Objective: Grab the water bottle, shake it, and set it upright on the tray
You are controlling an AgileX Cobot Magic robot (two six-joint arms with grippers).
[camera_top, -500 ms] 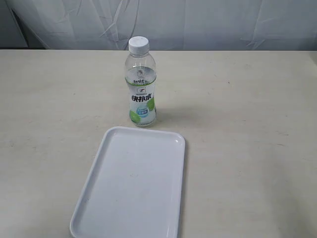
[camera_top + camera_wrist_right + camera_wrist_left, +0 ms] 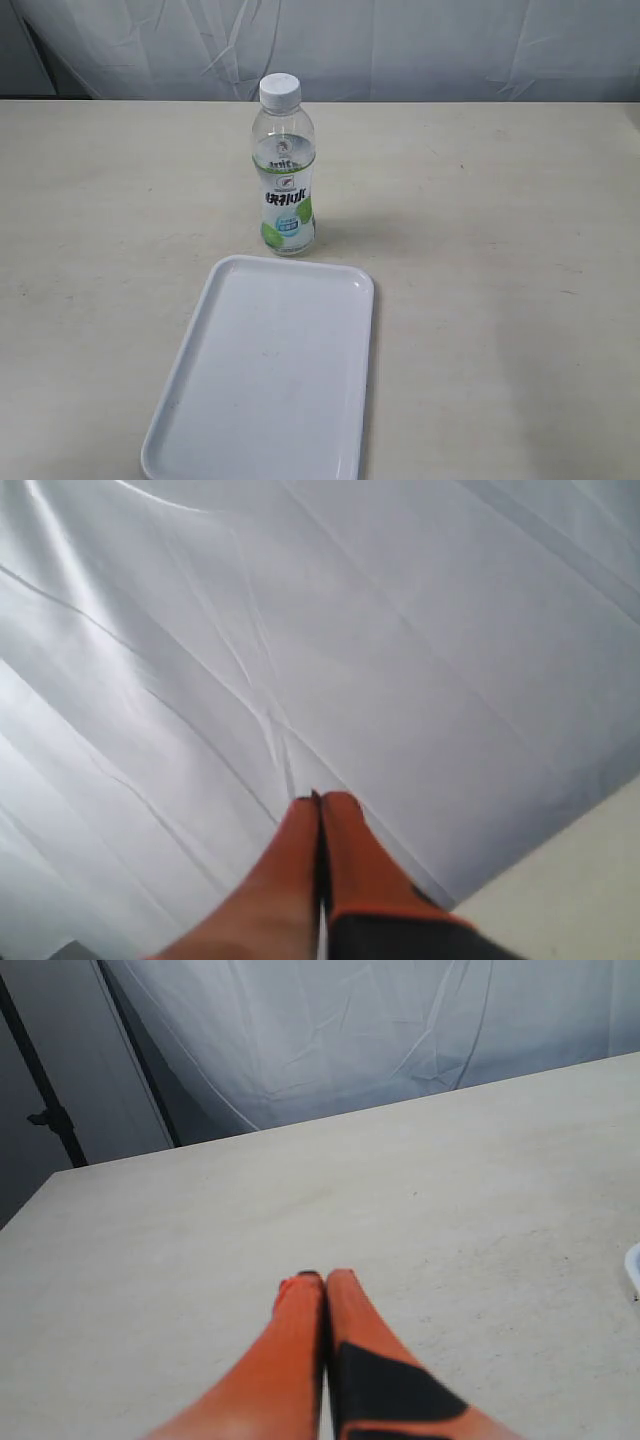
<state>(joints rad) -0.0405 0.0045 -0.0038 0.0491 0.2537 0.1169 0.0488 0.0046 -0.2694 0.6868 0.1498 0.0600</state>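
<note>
Open table (image 2: 500, 250) all round water bottle (image 2: 284, 175); only tray (image 2: 265, 375) close, just in front.

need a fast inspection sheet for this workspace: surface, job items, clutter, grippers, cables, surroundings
surface: pale beige table, faint scuffs, dry
job's things: water bottle stands upright on the table, white cap on, just beyond the far short edge of the tray; the tray lies flat with nothing on it
clutter: nothing seen
grippers: left gripper has its fingers shut on nothing, well above bare table; right gripper has its fingers shut on nothing, pointing at the backdrop; neither shows in the exterior view
cables: nothing seen
surroundings: creased white cloth backdrop behind the table; dark stand beside it
</note>
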